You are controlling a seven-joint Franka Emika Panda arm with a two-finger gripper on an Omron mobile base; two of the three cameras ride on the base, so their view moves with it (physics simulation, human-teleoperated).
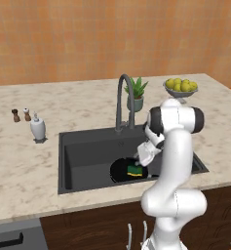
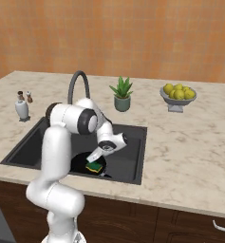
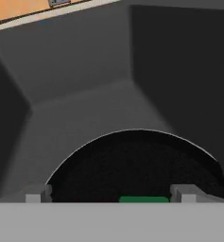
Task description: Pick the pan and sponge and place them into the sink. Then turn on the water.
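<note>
two task items lie together in the dark sink (image 1: 87,146) set in the marble tabletop (image 1: 19,171), the sponge (image 1: 135,170) resting on the black pan (image 1: 121,170), while the jaws of the gripper (image 1: 143,161) stand open just above them.

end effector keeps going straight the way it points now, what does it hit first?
Most likely the pan: the open end effector points down into the sink, fingertips spread over the pan's black inside. The sponge sits just under it; depth there is unclear.
</note>
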